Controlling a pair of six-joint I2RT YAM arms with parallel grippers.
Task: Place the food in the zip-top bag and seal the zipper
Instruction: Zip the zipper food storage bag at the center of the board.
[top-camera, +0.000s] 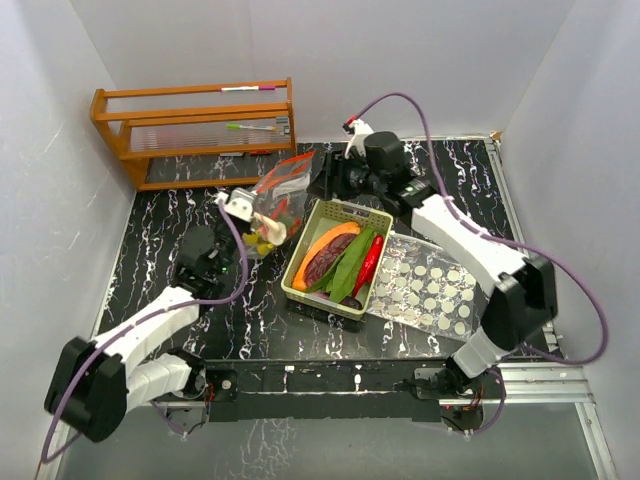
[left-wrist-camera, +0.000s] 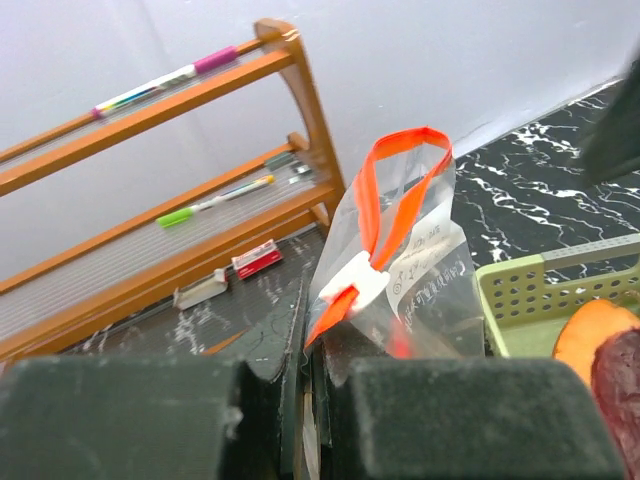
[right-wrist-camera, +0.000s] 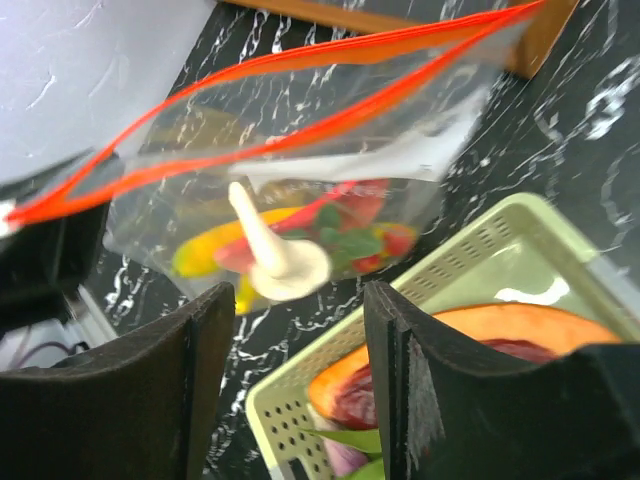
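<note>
The clear zip-top bag (top-camera: 278, 200) with an orange zipper (left-wrist-camera: 372, 200) hangs open-mouthed in the air left of the basket. My left gripper (top-camera: 243, 208) (left-wrist-camera: 310, 345) is shut on the bag's edge. Inside lie a yellow banana (right-wrist-camera: 215, 245) and red-green pieces (right-wrist-camera: 365, 230). A white mushroom-shaped piece (right-wrist-camera: 280, 265) shows against the bag's side; I cannot tell whether it is inside. My right gripper (top-camera: 335, 180) (right-wrist-camera: 300, 300) hangs open above the bag and basket corner, holding nothing. The basket holds an orange wedge (top-camera: 322, 246), purple aubergine (top-camera: 325, 264), green pods (top-camera: 350, 262) and red chilli (top-camera: 368, 265).
The pale green slatted basket (top-camera: 352, 212) sits mid-table. A clear sheet with round white dots (top-camera: 430, 290) lies to its right. A wooden rack (top-camera: 195, 135) with pens stands at the back left. White walls enclose the black marbled table.
</note>
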